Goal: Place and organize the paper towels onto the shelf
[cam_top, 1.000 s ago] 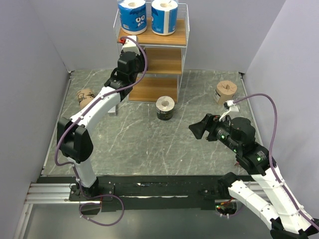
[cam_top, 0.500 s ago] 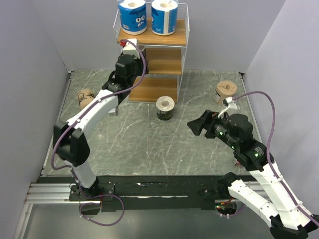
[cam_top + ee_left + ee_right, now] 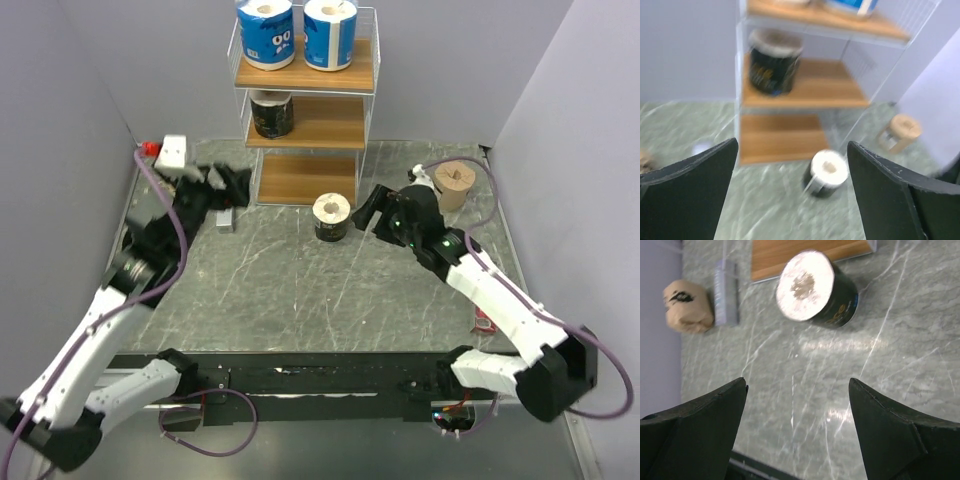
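Observation:
The shelf (image 3: pixel 305 78) stands at the back with two blue-and-white paper towels (image 3: pixel 266 32) on its top tier. A black roll (image 3: pixel 271 113) sits on the middle tier's left side, blurred in the left wrist view (image 3: pixel 774 62). Another black roll (image 3: pixel 332 217) stands on the floor in front of the shelf (image 3: pixel 817 290). One tan roll (image 3: pixel 455 183) stands at the right, another (image 3: pixel 688 306) lies at the left. My left gripper (image 3: pixel 226 184) is open and empty, left of the shelf. My right gripper (image 3: pixel 372 211) is open and empty, just right of the floor black roll.
A flat grey metal bar (image 3: pixel 725 297) lies on the floor beside the left tan roll. A small red packet (image 3: pixel 485 322) lies near the right wall. Grey walls close in the marbled floor on the left, back and right.
The left gripper opened, left the black roll on the middle tier and pulled back to the left. The right arm swung forward and left towards the floor black roll.

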Motion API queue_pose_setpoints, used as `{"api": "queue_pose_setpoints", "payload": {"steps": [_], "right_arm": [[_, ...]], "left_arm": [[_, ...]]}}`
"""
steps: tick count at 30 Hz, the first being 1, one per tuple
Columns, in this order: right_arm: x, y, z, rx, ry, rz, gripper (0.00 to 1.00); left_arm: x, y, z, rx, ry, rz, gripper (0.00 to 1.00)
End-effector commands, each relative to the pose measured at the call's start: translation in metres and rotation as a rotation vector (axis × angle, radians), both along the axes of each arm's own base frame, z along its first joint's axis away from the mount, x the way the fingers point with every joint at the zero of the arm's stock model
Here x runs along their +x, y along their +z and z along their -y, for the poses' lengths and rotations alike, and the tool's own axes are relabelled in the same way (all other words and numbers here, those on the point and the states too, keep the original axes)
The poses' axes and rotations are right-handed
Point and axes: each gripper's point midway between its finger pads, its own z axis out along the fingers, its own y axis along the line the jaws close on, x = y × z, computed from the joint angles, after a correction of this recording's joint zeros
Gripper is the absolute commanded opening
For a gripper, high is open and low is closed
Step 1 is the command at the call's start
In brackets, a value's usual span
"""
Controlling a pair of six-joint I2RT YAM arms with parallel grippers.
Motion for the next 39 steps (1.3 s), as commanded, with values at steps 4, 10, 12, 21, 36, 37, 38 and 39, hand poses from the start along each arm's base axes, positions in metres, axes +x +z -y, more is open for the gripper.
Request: {"api": "queue_pose_setpoints", "payload": {"steps": [4, 10, 12, 21, 36, 37, 38, 39], "right_arm": [[0.058, 0.013, -0.01, 0.05, -0.139, 0.079, 0.89], [0.096, -0.013, -0.02, -0.048, -0.172, -0.021, 0.89], [0.106, -0.026, -0.024, -0.023, -0.2, -0.028, 0.89], [0.123, -0.075, -0.027, 0.002, -0.275, -0.141, 0.82], [0.126, -0.113, -0.042, 0.03, -0.24, -0.208, 0.77], [0.126, -0.114, -0.042, 0.028, -0.241, -0.212, 0.77], [0.127, -0.116, -0.042, 0.026, -0.245, -0.215, 0.77], [0.127, -0.117, -0.042, 0.024, -0.245, -0.218, 0.77]], "left_arm": [[-0.034, -0.099, -0.051, 0.118, 0.161, -0.132, 0.96], [-0.04, -0.136, -0.063, 0.085, 0.21, -0.182, 0.96], [-0.037, -0.138, -0.059, 0.09, 0.204, -0.21, 0.96], [-0.038, -0.139, -0.046, 0.088, 0.131, -0.204, 0.97], [-0.036, -0.143, -0.048, 0.101, 0.147, -0.22, 0.97], [-0.036, -0.143, -0.047, 0.101, 0.147, -0.22, 0.97], [-0.036, -0.142, -0.047, 0.1, 0.147, -0.219, 0.96], [-0.036, -0.143, -0.048, 0.101, 0.148, -0.22, 0.96]]}}
